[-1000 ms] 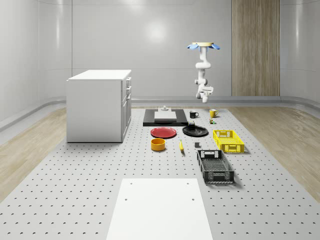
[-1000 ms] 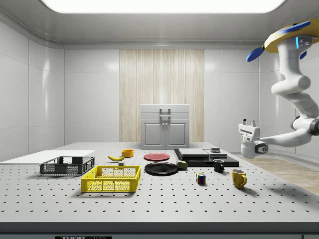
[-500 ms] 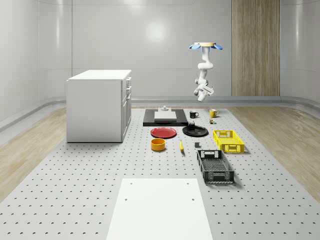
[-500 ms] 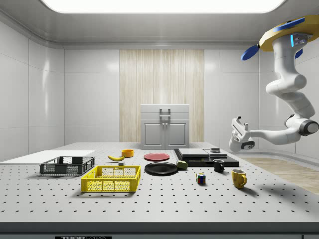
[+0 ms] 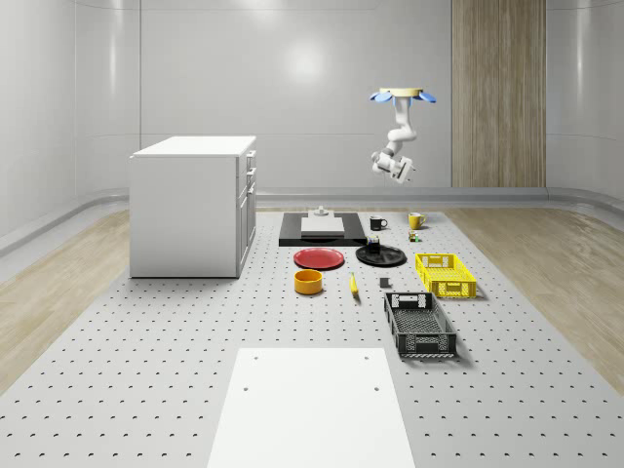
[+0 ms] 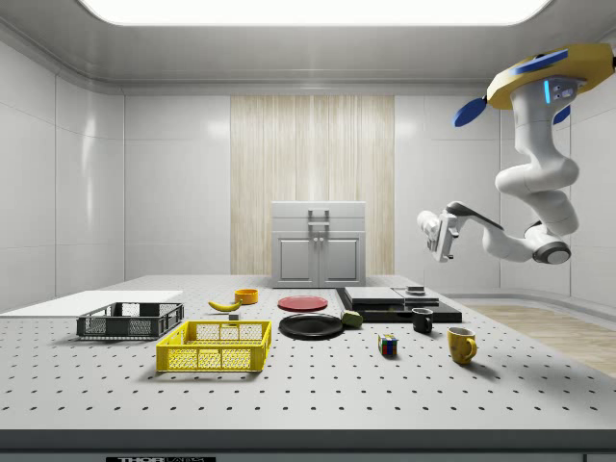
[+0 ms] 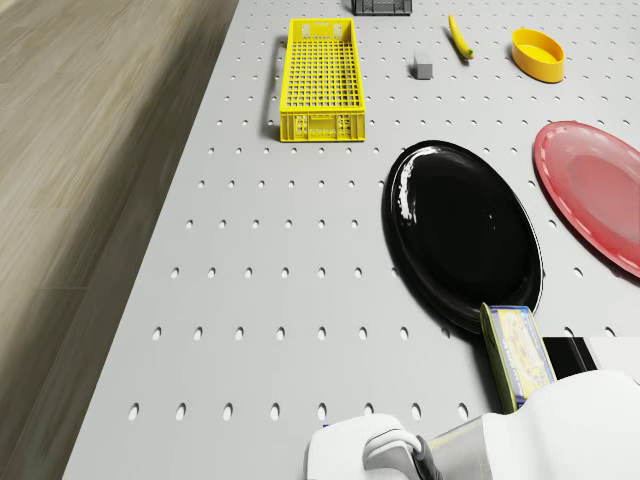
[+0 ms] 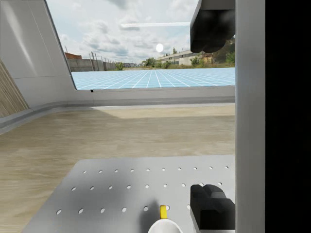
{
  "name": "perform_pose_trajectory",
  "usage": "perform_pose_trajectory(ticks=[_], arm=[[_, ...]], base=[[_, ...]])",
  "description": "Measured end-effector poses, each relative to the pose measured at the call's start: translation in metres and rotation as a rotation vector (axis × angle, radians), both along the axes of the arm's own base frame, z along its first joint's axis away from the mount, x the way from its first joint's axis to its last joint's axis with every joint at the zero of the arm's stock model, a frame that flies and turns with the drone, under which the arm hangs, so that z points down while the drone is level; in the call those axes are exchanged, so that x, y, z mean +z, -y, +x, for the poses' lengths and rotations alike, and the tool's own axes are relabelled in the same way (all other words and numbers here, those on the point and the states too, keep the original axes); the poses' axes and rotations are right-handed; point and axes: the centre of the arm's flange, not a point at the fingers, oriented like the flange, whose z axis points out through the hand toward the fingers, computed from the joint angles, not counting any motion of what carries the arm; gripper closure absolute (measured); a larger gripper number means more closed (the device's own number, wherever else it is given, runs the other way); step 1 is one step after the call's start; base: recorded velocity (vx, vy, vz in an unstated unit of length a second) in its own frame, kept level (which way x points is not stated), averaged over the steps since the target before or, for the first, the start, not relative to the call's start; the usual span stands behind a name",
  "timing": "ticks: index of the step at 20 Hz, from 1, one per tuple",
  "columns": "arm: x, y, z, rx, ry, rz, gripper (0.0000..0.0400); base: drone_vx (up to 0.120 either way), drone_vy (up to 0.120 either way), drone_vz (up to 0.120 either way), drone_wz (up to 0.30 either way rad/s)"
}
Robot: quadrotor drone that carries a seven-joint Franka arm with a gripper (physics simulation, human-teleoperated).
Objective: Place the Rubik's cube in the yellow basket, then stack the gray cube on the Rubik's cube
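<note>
The drone (image 6: 534,82) is hovering high above the table's (image 6: 318,385) far end. Its gripper (image 6: 433,234) is hanging in air, empty; finger spacing is unclear.

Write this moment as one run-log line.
drone: hovering above table's far end | gripper: raised, empty | Rubik's cube: on table | yellow basket: empty

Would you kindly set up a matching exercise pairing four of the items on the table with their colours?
Things:
1. basket
2. crate
3. plate
4. small cube

Colours:
A. red
B. gray
C. yellow
D. black

Pairs: 1-C, 2-D, 3-A, 4-B
</note>
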Motion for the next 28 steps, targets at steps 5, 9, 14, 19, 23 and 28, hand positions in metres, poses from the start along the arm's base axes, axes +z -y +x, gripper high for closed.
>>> perform_pose_trajectory(ticks=[5, 9, 14, 19, 23, 28], arm=[[-0.031, 0.040, 0.001, -0.018, -0.003, -0.522, 0.0000], [-0.038, 0.059, 0.001, -0.023, -0.006, -0.725, 0.0000], [-0.040, 0.071, 0.001, -0.026, -0.009, -0.841, 0.0000], [-0.040, 0.075, 0.001, -0.026, -0.011, -0.888, 0.0000], [-0.040, 0.077, 0.001, -0.026, -0.011, -0.904, 0.0000], [-0.040, 0.078, 0.001, -0.026, -0.012, -0.914, 0.0000]], base=[[0.120, 0.000, -0.120, 0.000], [0.120, 0.000, -0.120, 0.000], [0.120, 0.000, -0.120, 0.000], [0.120, -0.008, -0.120, 0.000], [0.120, -0.100, -0.120, 0.000], [0.120, 0.000, -0.120, 0.000]])
